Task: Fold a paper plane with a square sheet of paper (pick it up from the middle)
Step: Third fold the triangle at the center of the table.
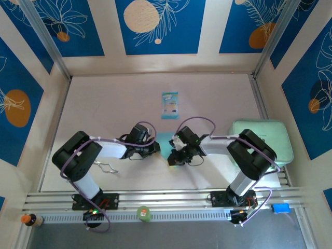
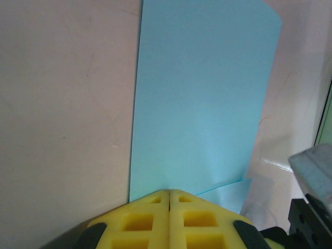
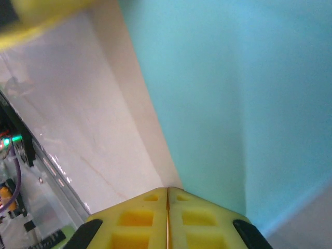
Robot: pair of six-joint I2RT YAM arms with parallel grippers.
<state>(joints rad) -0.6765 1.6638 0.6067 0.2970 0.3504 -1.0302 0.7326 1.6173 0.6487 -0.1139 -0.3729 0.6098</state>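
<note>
You are well into the folding: the thin light-blue square sheet of paper [image 1: 164,139] lies at the middle of the pale surface [image 1: 119,98], between your two arms, and it already narrows to a point at its near end. In the left wrist view it reads as a tall, plain panel [image 2: 202,104] with a small flap turned up by its near right corner, so I judge a later crease is being worked.

Your left hand [image 2: 169,193] is clenched, its yellow fingers [image 2: 140,220] meeting at the sheet's near edge. Your right hand [image 3: 167,189] is clenched too, and the paper's edge [image 3: 218,93] runs straight into its tips. Whether either hand pinches the paper or only presses on it, I cannot tell.

Next, you likely need to keep one hand pinning the sheet while the other runs along the crease. Move slowly, since thin paper slides and buckles easily.
</note>
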